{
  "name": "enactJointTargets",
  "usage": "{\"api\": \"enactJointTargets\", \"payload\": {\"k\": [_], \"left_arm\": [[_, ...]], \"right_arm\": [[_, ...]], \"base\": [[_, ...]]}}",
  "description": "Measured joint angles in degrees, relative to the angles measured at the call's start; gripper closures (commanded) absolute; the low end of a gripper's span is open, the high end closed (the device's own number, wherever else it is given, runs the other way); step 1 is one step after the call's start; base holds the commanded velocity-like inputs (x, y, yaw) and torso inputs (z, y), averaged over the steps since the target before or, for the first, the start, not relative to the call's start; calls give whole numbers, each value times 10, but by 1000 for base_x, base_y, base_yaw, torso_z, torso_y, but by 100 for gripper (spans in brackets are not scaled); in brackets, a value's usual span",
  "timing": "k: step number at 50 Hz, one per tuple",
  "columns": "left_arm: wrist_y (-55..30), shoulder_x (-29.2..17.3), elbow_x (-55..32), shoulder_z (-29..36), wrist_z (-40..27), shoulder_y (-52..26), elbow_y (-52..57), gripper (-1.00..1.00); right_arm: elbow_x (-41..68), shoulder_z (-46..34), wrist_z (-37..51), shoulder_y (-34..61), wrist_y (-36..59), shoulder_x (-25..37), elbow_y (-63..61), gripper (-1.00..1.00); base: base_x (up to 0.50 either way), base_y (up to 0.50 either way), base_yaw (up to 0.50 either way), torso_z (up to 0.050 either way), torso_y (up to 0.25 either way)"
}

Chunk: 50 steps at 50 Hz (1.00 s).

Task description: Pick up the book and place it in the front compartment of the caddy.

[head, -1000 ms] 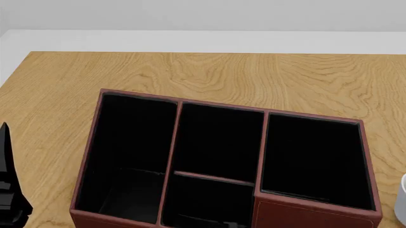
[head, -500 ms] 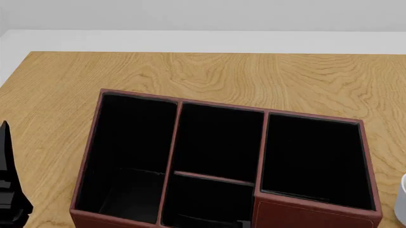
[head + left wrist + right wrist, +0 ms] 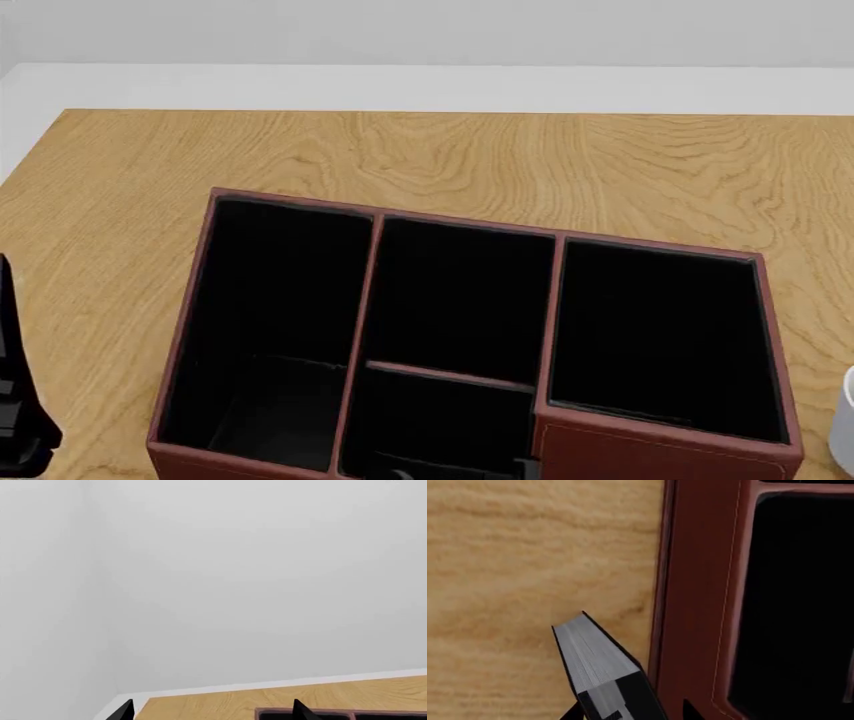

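The caddy (image 3: 667, 448) is a red-brown box with black-lined sections, standing mid-table in the head view. Its front compartment (image 3: 461, 300), the shorter middle section, is empty. In the right wrist view the book (image 3: 590, 655), black with a white page edge, juts out over the wood right beside the caddy's outer wall (image 3: 694, 605). My right gripper (image 3: 630, 712) is shut on the book's lower end. My left gripper (image 3: 212, 712) is open with nothing between its fingertips (image 3: 123, 711), pointing across the table's far edge toward the wall.
A white mug (image 3: 843, 420) shows at the right edge of the head view, beside the caddy. My left arm (image 3: 14, 400) hangs at the table's left edge. Bare wooden table (image 3: 467, 150) stretches behind the caddy.
The left arm has slid slightly down and left in the head view. A small dark part at the caddy's near edge has shifted right.
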Motion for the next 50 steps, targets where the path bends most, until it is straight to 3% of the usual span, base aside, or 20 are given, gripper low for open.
{"api": "enactJointTargets", "payload": {"k": [17,36,50], "left_arm": [[12,-6,8,2,0,9,-1,-100],[21,-14,14,4,-3,13,2,-100],[26,-17,16,7,-2,13,2,-100]], "right_arm": [[61,4,46,17,34,-12,-33,100],[251,134,137,102,72,-78,-100,100],[390,200,182,178,36,-76,-96,100]], "base": [[1,1,3,-2,0],[1,0,1,0,0],[0,0,0,0,0]]}}
